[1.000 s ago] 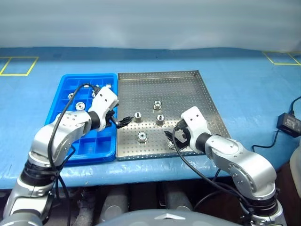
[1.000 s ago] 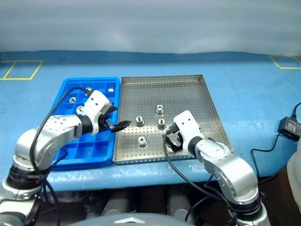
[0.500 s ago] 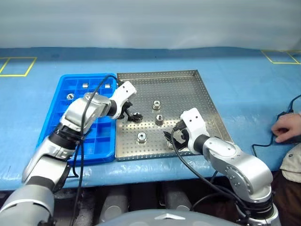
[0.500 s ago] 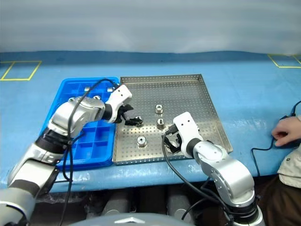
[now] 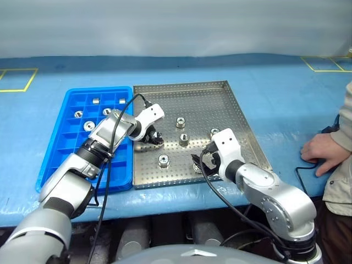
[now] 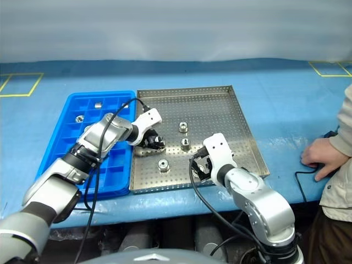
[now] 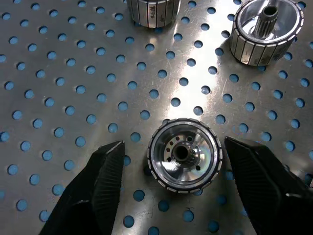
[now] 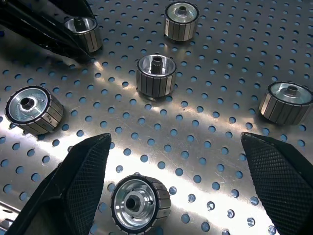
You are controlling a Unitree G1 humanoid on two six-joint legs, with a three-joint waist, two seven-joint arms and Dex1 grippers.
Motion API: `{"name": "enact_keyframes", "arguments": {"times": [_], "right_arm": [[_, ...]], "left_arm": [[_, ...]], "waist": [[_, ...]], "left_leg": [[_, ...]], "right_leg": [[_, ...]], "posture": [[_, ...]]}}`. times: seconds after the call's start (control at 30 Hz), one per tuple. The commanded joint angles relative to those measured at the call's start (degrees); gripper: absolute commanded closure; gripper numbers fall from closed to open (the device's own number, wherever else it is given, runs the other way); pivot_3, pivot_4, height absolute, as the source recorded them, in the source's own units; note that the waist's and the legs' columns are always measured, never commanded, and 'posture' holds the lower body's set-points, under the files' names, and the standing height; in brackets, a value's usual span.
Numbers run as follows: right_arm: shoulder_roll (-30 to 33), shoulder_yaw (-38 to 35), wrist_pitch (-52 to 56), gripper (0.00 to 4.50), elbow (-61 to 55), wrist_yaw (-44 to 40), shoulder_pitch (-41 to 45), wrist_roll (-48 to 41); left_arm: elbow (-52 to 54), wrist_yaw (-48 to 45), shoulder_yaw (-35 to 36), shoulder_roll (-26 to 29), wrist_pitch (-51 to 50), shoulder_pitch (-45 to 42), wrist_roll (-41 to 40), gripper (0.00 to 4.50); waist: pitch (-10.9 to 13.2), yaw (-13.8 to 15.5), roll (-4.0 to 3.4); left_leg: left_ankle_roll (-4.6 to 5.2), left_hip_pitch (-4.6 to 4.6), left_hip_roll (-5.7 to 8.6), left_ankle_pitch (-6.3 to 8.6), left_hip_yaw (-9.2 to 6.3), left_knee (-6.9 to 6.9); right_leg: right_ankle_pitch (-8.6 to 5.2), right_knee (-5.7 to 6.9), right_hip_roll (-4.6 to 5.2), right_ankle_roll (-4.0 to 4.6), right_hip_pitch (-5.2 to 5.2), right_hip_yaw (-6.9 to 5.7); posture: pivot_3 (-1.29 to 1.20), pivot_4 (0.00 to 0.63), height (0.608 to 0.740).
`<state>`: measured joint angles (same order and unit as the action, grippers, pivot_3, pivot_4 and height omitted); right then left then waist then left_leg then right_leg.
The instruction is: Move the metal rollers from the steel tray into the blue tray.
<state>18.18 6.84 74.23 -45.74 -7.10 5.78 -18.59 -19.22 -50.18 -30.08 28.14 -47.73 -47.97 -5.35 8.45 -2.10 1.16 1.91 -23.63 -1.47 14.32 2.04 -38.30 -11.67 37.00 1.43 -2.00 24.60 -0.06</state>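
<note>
Blue matting covers your desk (image 5: 275, 93), with the blue tray (image 5: 60, 159) and the steel tray (image 5: 220, 99) side by side on it and a person's hand (image 5: 319, 155) resting at the right edge. Since a second ago your left hand (image 7: 173, 161) has swung off the blue tray, crossed the rim and dropped onto the steel tray's left part, where it now straddles one roller (image 7: 185, 156). In the left wrist view the fingers (image 7: 98, 181) stand on either side of that roller with gaps still showing, so they are narrowing but have not pinched it yet; you hold nothing there so far. Your right hand (image 8: 173, 181) has stayed put, low over the steel tray's front, fingers spread wide and empty, with another roller (image 8: 139, 203) lying between them. Four more rollers (image 8: 155, 73) sit loose on the perforated floor, and several (image 5: 78, 114) already rest in the blue tray's far compartments. That means a new pick has begun: finish the squeeze on the left, then lift clear of the rim before you carry across.
</note>
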Motion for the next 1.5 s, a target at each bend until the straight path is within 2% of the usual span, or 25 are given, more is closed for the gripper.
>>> {"name": "enact_keyframes", "arguments": {"times": [0.03,0.1,0.2,0.33,0.47,0.57,0.7,0.8,1.0,1.3,1.47,1.5], "right_arm": [[-0.26,-0.36,-0.68,0.0,-1.93,0.09,0.55,0.14],[-0.2,-0.17,-0.6,0.0,-1.71,-0.13,0.96,0.25],[-0.22,-0.14,-0.47,0.0,-1.75,-0.36,1.54,0.2],[-0.47,0.64,-0.8,0.0,-0.73,-0.59,2.67,0.25],[-0.54,3.17,-2.68,0.0,1.44,-2.21,4.61,-0.19],[-0.56,6.09,-4.42,0.0,3.34,-4.18,6.58,-0.55],[-0.59,8.79,-5.95,0.0,5.69,-6.33,9.02,-0.58],[-0.28,10.22,-6.92,0.0,7.16,-7.64,10.39,-0.34],[-0.18,10.91,-7.97,0.0,8.33,-8.66,11.43,0.04],[-1.16,9.77,-6.84,0.0,6.65,-6.85,9.34,0.21],[-0.97,9.06,-6.04,0.0,5.51,-6.06,8.33,0.16],[-0.96,8.97,-5.91,0.0,5.31,-5.92,8.2,0.14]], "left_arm": [[3.48,-1.48,1.07,1.04,0.24,-0.27,1.03,2.61],[5.89,-0.94,2.84,1.86,-0.1,0.52,0.85,2.77],[11.21,5.49,12.7,1.08,-2.77,2.22,-1.7,2.77],[22.49,18.03,28.24,-1.03,-6.67,8.19,-2.73,2.77],[33.48,31.7,38.9,-5.06,-8.39,16.64,0.72,2.77],[40.77,40.92,43.72,-8.33,-5.0,23.59,4.67,2.77],[46.36,47.39,48.64,-12.21,-2.76,29.49,6.04,2.77],[46.62,49.0,49.68,-12.24,-0.59,32.53,6.82,2.77],[41.5,48.71,52.08,-11.34,2.02,35.33,5.7,2.77],[33.53,46.79,48.6,-10.2,4.29,33.96,5.88,2.77],[32.27,47.71,47.82,-10.17,2.03,34.02,6.63,2.77],[32.49,48.17,48.01,-10.39,1.64,34.1,6.67,2.06]], "waist": [[0.0,0.01,0.0],[0.0,-0.01,0.0],[0.01,0.01,0.01],[-0.01,-0.05,-0.01],[-0.02,0.32,0.0],[0.0,1.25,0.05],[0.0,3.1,0.11],[0.0,4.75,0.12],[0.0,5.84,0.12],[0.0,5.48,0.12],[0.0,4.6,0.12],[0.0,4.49,0.13]], "left_leg": [[0.0,0.0,-0.01,0.0,0.0,-0.01],[0.0,0.0,-0.02,0.0,0.0,-0.02],[0.0,-0.01,-0.04,0.0,-0.01,-0.02],[0.0,-0.06,-0.05,0.0,-0.04,-0.06],[0.0,0.06,-0.04,0.0,0.0,-0.02],[-0.01,0.04,-0.03,-0.01,-0.02,-0.06],[-0.03,0.03,-0.03,-0.02,-0.08,-0.1],[-0.04,0.04,-0.02,-0.02,-0.15,-0.17],[-0.01,0.02,-0.01,-0.03,-0.19,-0.34],[0.01,-0.02,-0.03,-0.05,-0.18,-0.38],[0.02,-0.02,-0.04,-0.05,-0.18,-0.38],[0.02,-0.02,-0.04,-0.05,-0.18,-0.38]], "right_leg": [[0.0,0.0,0.0,0.0,0.0,0.0],[0.0,0.01,0.0,-0.01,0.01,0.01],[0.0,0.03,0.0,-0.01,0.02,0.0],[0.04,0.04,0.02,0.01,0.04,-0.01],[0.16,0.06,0.04,0.18,-0.02,0.04],[0.17,0.09,0.05,0.17,-0.03,0.01],[0.19,0.08,0.06,0.17,-0.06,-0.06],[0.19,0.08,0.07,0.18,-0.13,-0.16],[0.19,0.07,0.09,0.29,-0.21,-0.23],[0.24,0.04,0.09,0.33,-0.2,-0.25],[0.24,0.05,0.08,0.34,-0.19,-0.25],[0.24,0.05,0.08,0.34,-0.19,-0.24]], "posture": [[-0.06,0.15,0.74],[-0.06,0.15,0.74],[-0.06,0.15,0.74],[-0.03,0.15,0.74],[0.03,0.15,0.74],[0.09,0.15,0.74],[0.16,0.15,0.74],[0.18,0.15,0.74],[0.18,0.15,0.74],[0.13,0.15,0.74],[0.11,0.15,0.74],[0.11,0.15,0.74]]}}
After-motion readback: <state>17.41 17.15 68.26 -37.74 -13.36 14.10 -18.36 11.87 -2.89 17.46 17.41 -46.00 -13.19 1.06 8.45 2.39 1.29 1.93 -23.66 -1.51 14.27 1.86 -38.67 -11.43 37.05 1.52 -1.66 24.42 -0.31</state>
